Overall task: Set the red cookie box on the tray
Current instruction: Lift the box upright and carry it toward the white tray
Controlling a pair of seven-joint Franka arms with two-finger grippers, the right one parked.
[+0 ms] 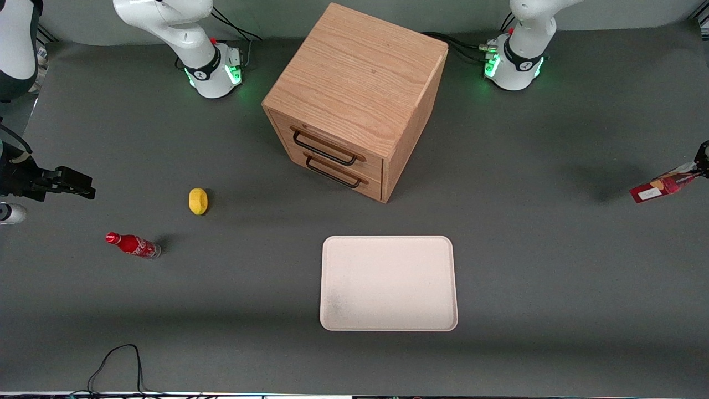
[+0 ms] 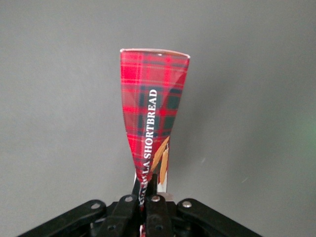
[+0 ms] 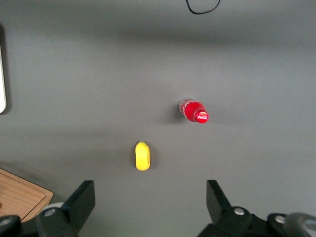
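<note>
The red cookie box (image 1: pixel 662 187), dark red with a white label end, hangs tilted in the air at the working arm's end of the table, casting a shadow on the mat. My left gripper (image 1: pixel 699 173) is shut on its upper end at the frame's edge. In the left wrist view the tartan box (image 2: pixel 153 116) reaches away from the closed gripper (image 2: pixel 147 183) over bare grey mat. The cream-white tray (image 1: pixel 338 321) lies flat near the front camera, in front of the cabinet and well away from the box, with nothing on it.
A wooden two-drawer cabinet (image 1: pixel 354 100) stands mid-table, farther from the camera than the tray. A yellow lemon (image 1: pixel 198 200) and a small red soda bottle (image 1: pixel 133 245) lie toward the parked arm's end. A black cable (image 1: pixel 119 360) loops at the near edge.
</note>
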